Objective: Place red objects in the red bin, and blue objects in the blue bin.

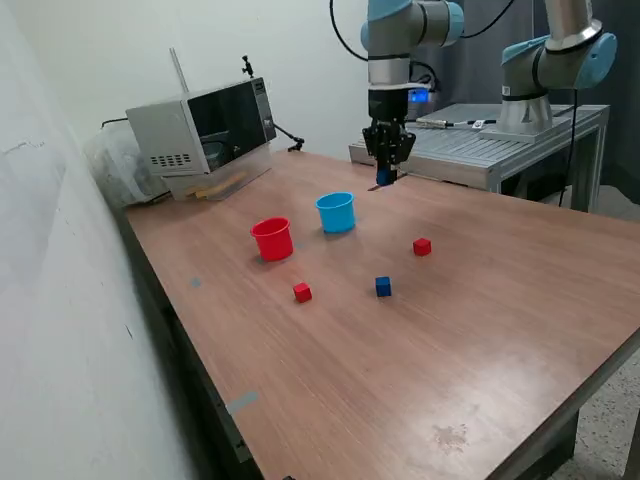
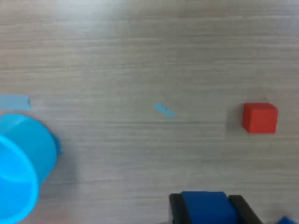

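My gripper hangs above the table, to the exterior view's right of the light blue cup, and is shut on a dark blue cube. The wrist view shows that cube between the two fingers, the blue cup off to one side, and one red cube. The red cup stands to the exterior view's left of the blue cup. On the table lie two red cubes and a second dark blue cube.
A microwave stands at the table's far corner on the exterior view's left. My own arm stands on a metal bench behind the table. Small bits of blue tape stick to the wooden tabletop.
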{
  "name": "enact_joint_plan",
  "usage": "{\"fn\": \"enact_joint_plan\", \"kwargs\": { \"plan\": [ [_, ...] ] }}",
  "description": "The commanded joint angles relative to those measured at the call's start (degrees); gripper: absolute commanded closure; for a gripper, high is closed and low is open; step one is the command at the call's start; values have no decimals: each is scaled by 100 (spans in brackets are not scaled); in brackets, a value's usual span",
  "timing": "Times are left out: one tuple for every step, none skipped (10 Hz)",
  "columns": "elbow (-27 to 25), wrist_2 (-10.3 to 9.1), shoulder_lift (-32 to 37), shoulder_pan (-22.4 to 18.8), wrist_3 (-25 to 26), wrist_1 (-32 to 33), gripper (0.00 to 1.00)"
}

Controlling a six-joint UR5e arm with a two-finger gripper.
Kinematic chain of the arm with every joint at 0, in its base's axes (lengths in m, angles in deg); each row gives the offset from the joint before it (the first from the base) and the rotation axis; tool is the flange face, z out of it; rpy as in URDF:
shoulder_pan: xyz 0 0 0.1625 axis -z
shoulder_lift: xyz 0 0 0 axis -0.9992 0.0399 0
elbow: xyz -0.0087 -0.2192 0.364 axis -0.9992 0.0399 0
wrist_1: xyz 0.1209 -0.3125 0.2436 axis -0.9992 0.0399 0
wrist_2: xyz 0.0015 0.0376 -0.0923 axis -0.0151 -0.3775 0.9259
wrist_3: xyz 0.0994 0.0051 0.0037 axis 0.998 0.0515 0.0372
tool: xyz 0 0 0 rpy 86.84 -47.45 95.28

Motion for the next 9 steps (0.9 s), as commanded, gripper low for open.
{"fn": "enact_joint_plan", "kwargs": {
  "plan": [
    [26,-5,91,229,-15,-63,100],
    [35,-5,13,614,-67,-63,100],
    [62,-5,-92,870,-128,-63,100],
    [123,-5,-285,1134,-138,-63,100],
    [149,-5,-409,1267,-146,-54,100],
    [202,-5,-497,1364,-173,-54,100],
    [281,-5,-559,1391,-182,-54,100],
    [308,-5,-585,1426,-182,-54,100],
    [308,-5,-586,1444,-182,-54,100]
  ]
}}
